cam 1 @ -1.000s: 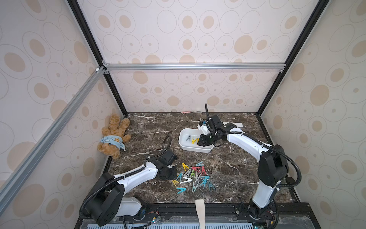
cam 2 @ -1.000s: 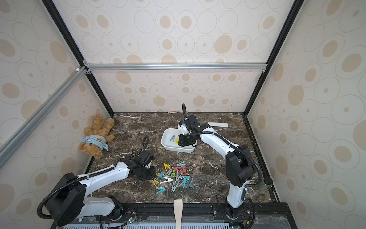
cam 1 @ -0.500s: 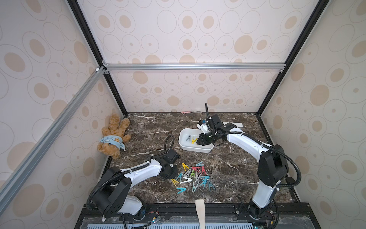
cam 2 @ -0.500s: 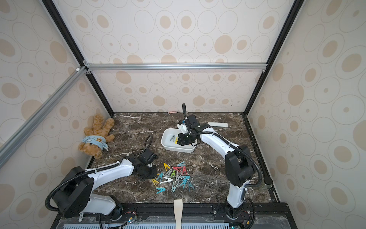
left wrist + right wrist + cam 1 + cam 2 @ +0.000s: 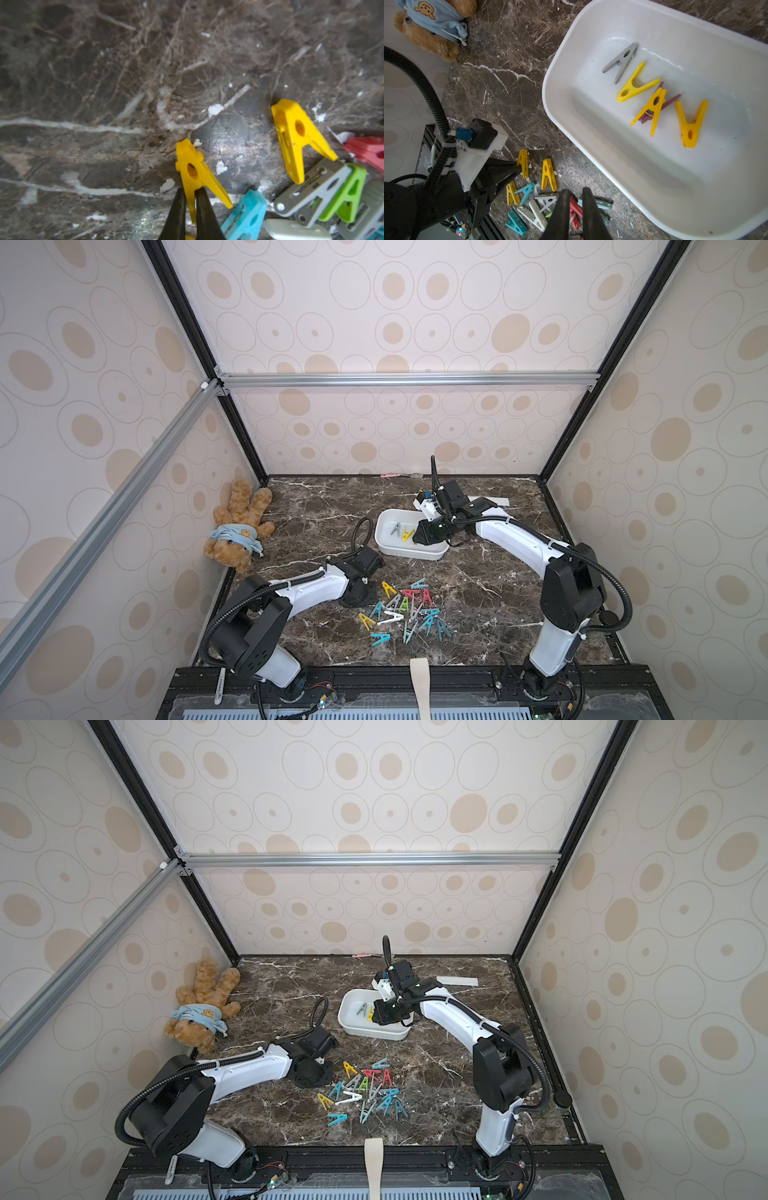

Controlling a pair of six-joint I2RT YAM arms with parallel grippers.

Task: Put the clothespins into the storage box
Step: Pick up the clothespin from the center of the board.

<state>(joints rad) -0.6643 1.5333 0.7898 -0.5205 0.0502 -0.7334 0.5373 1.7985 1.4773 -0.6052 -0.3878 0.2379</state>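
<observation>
Our left pincer (image 5: 190, 194) is clenched on one splayed leg of a yellow clothespin (image 5: 192, 166), whose nose points straight out past the fingertips. We judge the leg was chosen because it is the thin, free part that the black fingers (image 5: 176, 207) can close over without squeezing the spring open. We cannot tell whether the pin is clear of the marble tabletop (image 5: 104, 83).

Just to one side of the pincer lies a teal clip (image 5: 247, 214). A little farther out on that side a second yellow clip (image 5: 295, 135) lies flat against a grey clip (image 5: 311, 187), which overlaps a green clip (image 5: 349, 187). The held pin is at the loose edge of the heap (image 5: 405, 610), so it is probably the easiest one to take without dragging the others along.

Well beyond the left pincer, across bare marble, stands the storage box (image 5: 405, 552), where this pin belongs. Our right pincer (image 5: 575, 196) hangs above the box's edge, its jaws a little apart and empty. Ahead of it on the box floor lie a grey pin (image 5: 623, 60), three yellow pins (image 5: 691, 124) and a purple pin (image 5: 673, 98) half hidden beneath one of the yellows. Most of the clothespins are outside the box, so we judge the task to be at an early stage.

Farthest off, a teddy bear (image 5: 237, 531) lies against the wall and plays no part.
</observation>
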